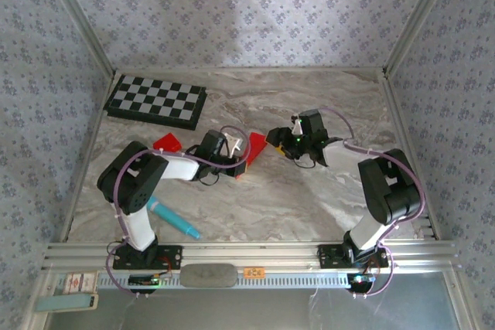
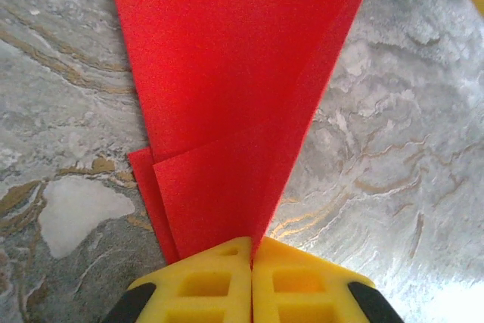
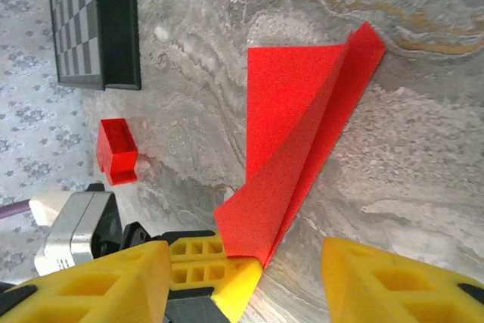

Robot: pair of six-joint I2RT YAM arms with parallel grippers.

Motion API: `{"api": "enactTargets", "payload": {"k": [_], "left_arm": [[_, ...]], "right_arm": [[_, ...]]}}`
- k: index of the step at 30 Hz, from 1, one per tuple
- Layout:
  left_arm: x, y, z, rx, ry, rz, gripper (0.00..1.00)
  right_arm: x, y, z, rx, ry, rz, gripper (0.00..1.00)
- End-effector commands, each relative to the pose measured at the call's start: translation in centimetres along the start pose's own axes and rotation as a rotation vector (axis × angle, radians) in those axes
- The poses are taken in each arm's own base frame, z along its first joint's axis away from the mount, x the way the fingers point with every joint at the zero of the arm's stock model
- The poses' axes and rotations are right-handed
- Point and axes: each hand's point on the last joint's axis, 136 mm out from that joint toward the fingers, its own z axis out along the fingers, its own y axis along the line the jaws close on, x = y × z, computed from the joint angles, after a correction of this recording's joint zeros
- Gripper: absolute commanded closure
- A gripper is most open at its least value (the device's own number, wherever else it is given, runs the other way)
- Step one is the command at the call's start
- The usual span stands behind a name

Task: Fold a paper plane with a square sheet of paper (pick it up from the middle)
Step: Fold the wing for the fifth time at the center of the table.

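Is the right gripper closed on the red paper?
No: the right gripper has its fingers wide apart either side of the folded red paper, and the left gripper pinches its tip.

Grey marbled tabletop (image 1: 309, 199), pale floral-patterned walls (image 1: 247, 13) on three sides, aluminium rail (image 1: 309, 251) along near edge

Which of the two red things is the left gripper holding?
The folded red paper, pinched at its narrow end by the shut left gripper. The smaller red piece lies loose, nearer the chequered board.
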Motion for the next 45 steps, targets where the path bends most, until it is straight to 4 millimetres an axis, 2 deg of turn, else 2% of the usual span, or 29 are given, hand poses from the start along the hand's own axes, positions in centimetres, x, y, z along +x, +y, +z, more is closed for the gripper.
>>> {"api": "enactTargets", "payload": {"k": [1,8,14,24,30,37,41,45], "left_arm": [[2.6,1.2,0.5,0.000,0.064,-0.112,0.93],[3.2,1.8,0.7,0.006,0.069,-0.155,0.93],[3.7,2.2,0.9,-0.001,0.086,-0.177,0.93],[4.0,2.3,1.0,-0.003,0.096,-0.195,0.88],[4.2,2.5,1.1,-0.010,0.103,-0.207,0.83],[4.6,2.8,1.1,-0.027,0.126,-0.218,0.91],[4.7,2.9,1.2,-0.034,0.139,-0.229,0.94],[4.9,3.0,1.3,-0.039,0.153,-0.242,0.95]], "right_arm": [[0.8,1.2,1.0,-0.085,0.027,-0.109,0.47],[2.4,1.0,3.6,-0.113,0.110,-0.132,0.55],[3.4,1.8,5.8,-0.158,0.175,-0.152,0.65],[3.6,1.3,7.4,-0.154,0.215,-0.141,0.72],[3.8,1.0,7.6,-0.146,0.232,-0.133,0.72],[3.1,2.4,6.1,-0.161,0.200,-0.170,0.72],[3.3,2.6,5.1,-0.157,0.193,-0.205,0.71],[4.0,2.5,5.2,-0.162,0.214,-0.206,0.70]]}}
